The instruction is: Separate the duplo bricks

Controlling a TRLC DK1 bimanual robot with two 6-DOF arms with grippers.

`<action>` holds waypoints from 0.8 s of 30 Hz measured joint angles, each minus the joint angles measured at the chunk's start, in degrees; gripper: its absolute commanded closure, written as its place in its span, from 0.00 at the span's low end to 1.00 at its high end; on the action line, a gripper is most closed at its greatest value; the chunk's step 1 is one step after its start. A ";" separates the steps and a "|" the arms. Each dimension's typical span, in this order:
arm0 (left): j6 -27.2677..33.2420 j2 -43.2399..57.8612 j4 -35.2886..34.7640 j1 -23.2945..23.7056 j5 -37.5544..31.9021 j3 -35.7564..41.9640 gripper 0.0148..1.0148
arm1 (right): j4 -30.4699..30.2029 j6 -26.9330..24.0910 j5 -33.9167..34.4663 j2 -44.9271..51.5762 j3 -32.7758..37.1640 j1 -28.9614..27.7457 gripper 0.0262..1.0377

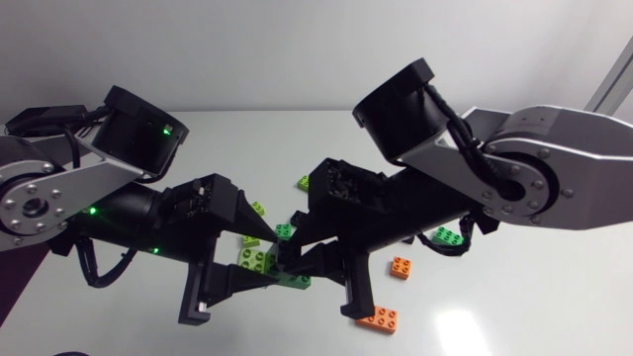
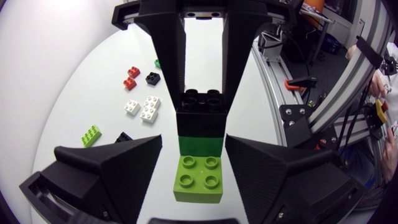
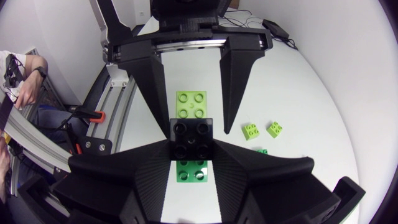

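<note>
Right gripper [image 3: 193,147] clamped on the black brick [image 3: 193,134] ending a three-brick stack [image 2: 199,146]; left gripper [image 2: 193,140] spread apart, flanking its lime brick [image 2: 199,180].

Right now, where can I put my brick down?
White tabletop is bare right of the long orange plastic brick and along the edge behind both arms. The middle is crowded: both arms' black fingers meet around the square black plastic brick.
</note>
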 measured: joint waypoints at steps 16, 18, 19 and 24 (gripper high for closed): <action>-0.74 0.02 0.26 -0.90 1.22 -0.37 0.70 | -1.36 0.39 0.42 -1.70 0.00 0.02 0.75; -0.72 -0.02 0.59 -0.98 1.42 -0.61 0.70 | -1.75 0.42 0.39 -1.90 0.00 0.07 0.75; -0.74 -0.07 0.61 -0.98 1.60 -0.76 0.70 | -1.95 0.39 0.35 -1.90 0.00 0.07 0.75; -0.74 -0.63 0.96 -1.31 1.62 -1.40 0.70 | -2.62 0.57 -0.28 -1.90 0.00 -0.09 0.75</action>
